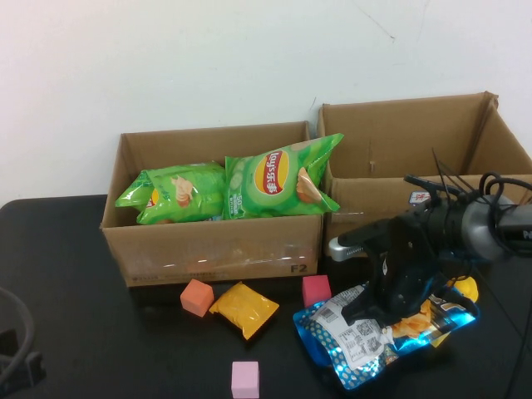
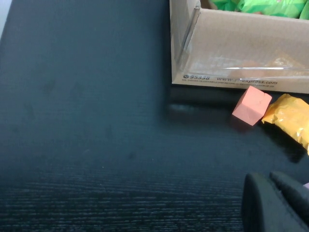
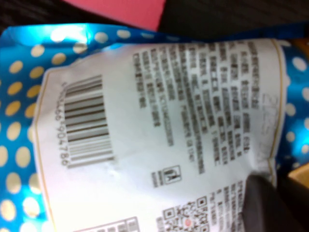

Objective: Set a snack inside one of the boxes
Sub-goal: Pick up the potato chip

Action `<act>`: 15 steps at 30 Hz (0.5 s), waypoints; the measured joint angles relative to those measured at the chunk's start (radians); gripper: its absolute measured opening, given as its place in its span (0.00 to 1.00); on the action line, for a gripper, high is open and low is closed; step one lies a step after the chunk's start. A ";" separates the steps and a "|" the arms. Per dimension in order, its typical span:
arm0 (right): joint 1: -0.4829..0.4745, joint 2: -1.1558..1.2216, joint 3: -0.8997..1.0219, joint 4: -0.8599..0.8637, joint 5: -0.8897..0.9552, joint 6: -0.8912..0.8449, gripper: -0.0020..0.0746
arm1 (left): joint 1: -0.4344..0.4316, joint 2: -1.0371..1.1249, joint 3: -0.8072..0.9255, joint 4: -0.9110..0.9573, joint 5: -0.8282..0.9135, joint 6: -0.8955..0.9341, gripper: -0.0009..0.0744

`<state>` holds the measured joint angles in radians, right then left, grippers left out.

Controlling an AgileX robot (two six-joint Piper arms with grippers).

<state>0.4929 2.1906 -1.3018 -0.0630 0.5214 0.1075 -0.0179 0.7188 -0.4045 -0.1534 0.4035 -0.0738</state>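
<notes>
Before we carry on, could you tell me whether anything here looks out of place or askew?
One green Lay's bag sticks up over the left box rim, tilted. Right gripper is down on the blue snack bag; left gripper is parked high at the table's left edge.

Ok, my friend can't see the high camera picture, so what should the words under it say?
The right gripper is low over a blue snack bag on the black table, in front of an empty cardboard box. The other box holds green chip bags. The left gripper sits at the near left corner.
</notes>
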 joint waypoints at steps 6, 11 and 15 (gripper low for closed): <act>0.000 0.010 -0.057 -0.002 0.141 -0.027 0.04 | 0.000 0.000 0.000 0.004 0.000 0.003 0.01; 0.000 -0.002 -0.097 -0.002 0.268 -0.050 0.03 | 0.000 0.000 0.000 0.004 0.000 0.003 0.01; 0.000 -0.041 -0.098 -0.002 0.288 -0.056 0.03 | 0.000 0.000 0.000 0.004 0.007 0.003 0.01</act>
<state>0.4929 2.1496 -1.4001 -0.0653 0.8098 0.0518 -0.0179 0.7188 -0.4045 -0.1498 0.4107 -0.0703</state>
